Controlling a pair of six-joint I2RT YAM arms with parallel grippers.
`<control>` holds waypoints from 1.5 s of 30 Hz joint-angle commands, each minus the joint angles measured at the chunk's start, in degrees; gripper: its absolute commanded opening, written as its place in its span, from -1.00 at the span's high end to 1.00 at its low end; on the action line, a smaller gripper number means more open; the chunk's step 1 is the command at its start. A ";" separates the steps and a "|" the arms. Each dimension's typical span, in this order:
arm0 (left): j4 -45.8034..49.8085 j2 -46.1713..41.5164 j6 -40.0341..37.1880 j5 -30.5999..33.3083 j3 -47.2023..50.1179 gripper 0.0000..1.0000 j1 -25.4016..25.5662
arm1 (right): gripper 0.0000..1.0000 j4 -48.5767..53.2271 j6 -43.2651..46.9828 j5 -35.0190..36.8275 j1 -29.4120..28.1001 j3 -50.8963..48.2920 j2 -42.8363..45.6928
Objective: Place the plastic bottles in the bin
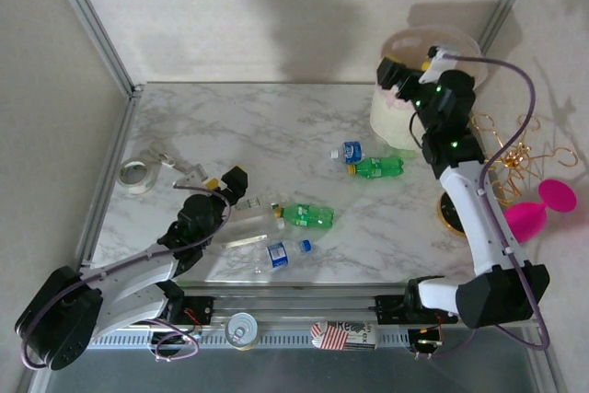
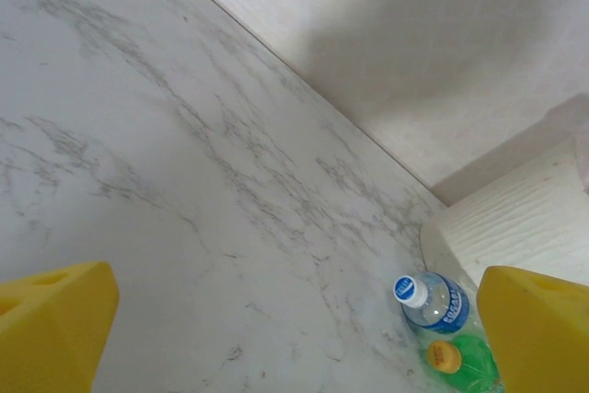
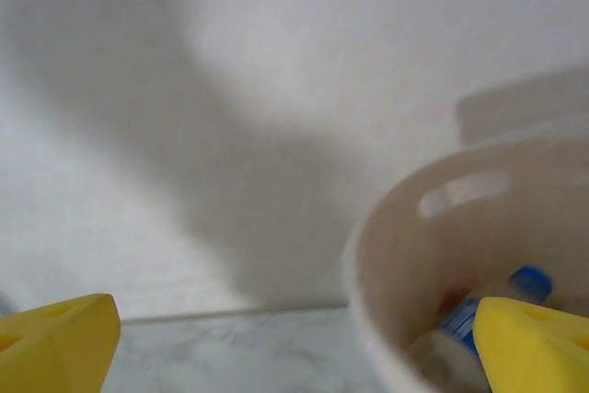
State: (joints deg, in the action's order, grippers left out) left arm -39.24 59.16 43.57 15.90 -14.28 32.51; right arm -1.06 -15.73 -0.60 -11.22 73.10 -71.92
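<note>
My right gripper point(image 1: 390, 74) spread wide and empty by the rim of the bin point(image 1: 394, 119) at the far right of the bench point(image 1: 230, 121), blue-capped bottle point(image 3: 528, 283) inside it, my left gripper point(image 1: 231, 182) released, five plastic bottles point(image 1: 308, 216) lying mid-bench.

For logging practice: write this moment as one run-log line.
right claw: open, above bin | bin: blue-capped bottle inside | left claw: open, empty | table: bottles lying
</note>
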 commanded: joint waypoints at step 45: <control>-0.39 10.45 0.71 -8.53 -7.57 -0.99 -1.56 | -0.98 8.10 5.68 7.65 -6.63 -18.56 -21.18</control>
State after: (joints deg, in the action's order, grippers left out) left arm -39.94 69.49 44.21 7.07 -20.82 31.66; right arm 5.21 -9.54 6.87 -17.56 54.87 -93.76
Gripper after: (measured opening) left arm 0.996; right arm 0.987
